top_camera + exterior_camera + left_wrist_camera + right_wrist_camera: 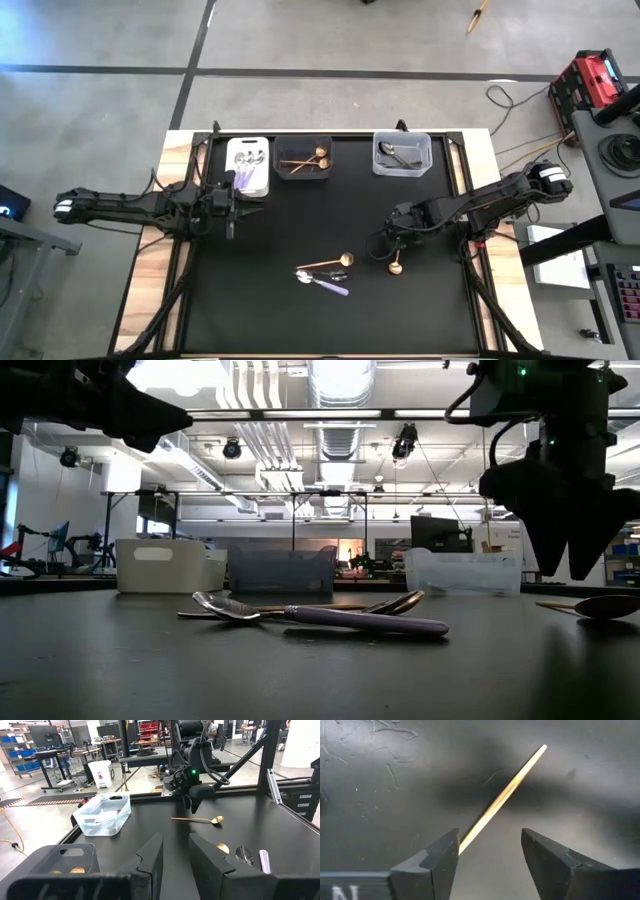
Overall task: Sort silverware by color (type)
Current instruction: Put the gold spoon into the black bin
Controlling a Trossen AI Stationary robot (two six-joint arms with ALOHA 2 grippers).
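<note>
Fingers of our right gripper (pixel 489 855) stand apart over a slim gold spoon (pixel 395 264); left gripper (pixel 175 855) slightly parted, empty.

Your right tool (pixel 388 247) hangs over a gold spoon (pixel 395 265). Three more utensils (pixel 325 272) lie mid-bench (pixel 280 310).

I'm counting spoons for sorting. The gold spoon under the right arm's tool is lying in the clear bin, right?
Not quite. The high view shows the gold spoon lying on the black table, not in the clear bin, which stands at the far edge. The right tool is open just above the spoon's handle.
</note>
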